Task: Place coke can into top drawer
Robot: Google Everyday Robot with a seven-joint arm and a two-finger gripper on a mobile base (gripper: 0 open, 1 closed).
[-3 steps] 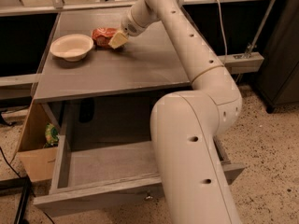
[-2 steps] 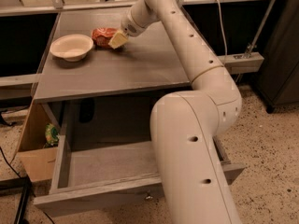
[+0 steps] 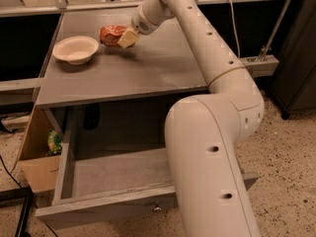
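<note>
The coke can [image 3: 111,34], a small red-orange drink can with white markings and a crumpled body, is held on its side just above the back of the flat grey wooden table top [image 3: 148,68], just to the right of a shallow cream round bowl [image 3: 75,49] and apart from it. The robot's gripper [image 3: 126,37], at the end of a thick cream-white jointed arm [image 3: 212,58] that reaches in from the lower right, sits at the can's right end with a pale yellowish part against it; it has hold of the can. Below the table, the top drawer [image 3: 98,209], a wide shallow grey wooden drawer with a small metal knob [image 3: 157,207] on its front panel, stands pulled out. To its left stands an open brown cardboard box [image 3: 37,174] with a green-and-yellow packet [image 3: 54,142] inside.
</note>
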